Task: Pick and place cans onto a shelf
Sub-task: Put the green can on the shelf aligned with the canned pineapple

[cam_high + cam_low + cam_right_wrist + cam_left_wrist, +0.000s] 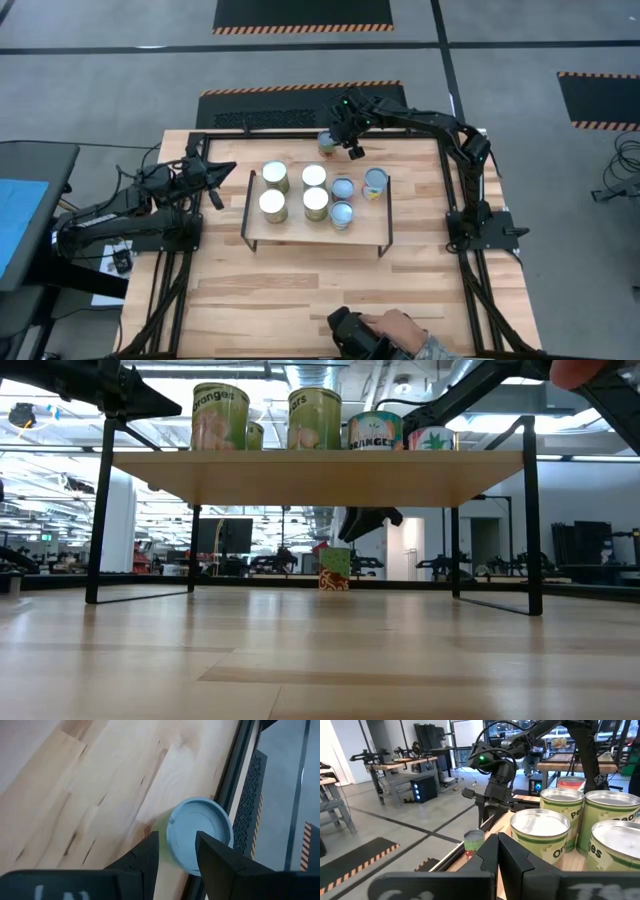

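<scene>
One can (327,142) with a silvery top and a green and red label stands upright on the tabletop near the far edge, behind the shelf (300,232). My right gripper (352,150) hovers open just above it and slants down. In the right wrist view the can's round top (199,839) shows between and beyond the two fingers of my right gripper (176,840). Several cans (274,176) stand upright on the shelf board. My left gripper (215,196) waits shut at the shelf's left end, level, holding nothing.
A black frame rail (400,135) runs along the table's far edge close behind the lone can. A person's hand (398,324) rests at the near edge beside a dark device. Bare tabletop (300,290) lies between the shelf and the near edge.
</scene>
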`<state>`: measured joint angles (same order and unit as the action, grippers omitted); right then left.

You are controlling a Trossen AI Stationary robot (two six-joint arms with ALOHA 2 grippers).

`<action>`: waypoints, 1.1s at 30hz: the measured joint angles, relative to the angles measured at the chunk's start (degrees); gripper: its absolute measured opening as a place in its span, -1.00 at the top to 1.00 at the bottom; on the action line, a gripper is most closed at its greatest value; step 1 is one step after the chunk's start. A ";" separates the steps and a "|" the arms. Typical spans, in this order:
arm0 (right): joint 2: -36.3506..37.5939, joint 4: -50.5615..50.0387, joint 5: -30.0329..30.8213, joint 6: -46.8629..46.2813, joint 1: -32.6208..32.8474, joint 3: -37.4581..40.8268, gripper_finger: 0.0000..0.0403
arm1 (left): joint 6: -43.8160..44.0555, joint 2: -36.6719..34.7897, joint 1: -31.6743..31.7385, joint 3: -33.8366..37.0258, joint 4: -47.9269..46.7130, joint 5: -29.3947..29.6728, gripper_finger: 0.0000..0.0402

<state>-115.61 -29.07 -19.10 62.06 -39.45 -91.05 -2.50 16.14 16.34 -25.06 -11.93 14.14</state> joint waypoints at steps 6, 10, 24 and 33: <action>0.00 -0.34 0.07 0.32 0.05 0.00 0.25 | 0.00 0.00 0.00 0.00 -0.23 -0.01 1.00; 0.00 0.10 0.03 1.17 0.12 0.02 0.25 | 0.02 0.00 0.00 0.00 -0.24 -0.01 1.00; -3.61 0.40 3.44 3.57 0.41 -0.09 0.29 | 0.16 0.00 0.00 0.00 -0.28 -0.11 1.00; -3.29 0.95 4.25 3.52 0.35 -0.05 0.88 | 0.17 -0.01 0.01 0.00 -0.61 -0.09 1.00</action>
<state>-118.90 -28.12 -14.85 65.58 -39.09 -91.09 -2.33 16.13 16.35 -25.06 -12.54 14.06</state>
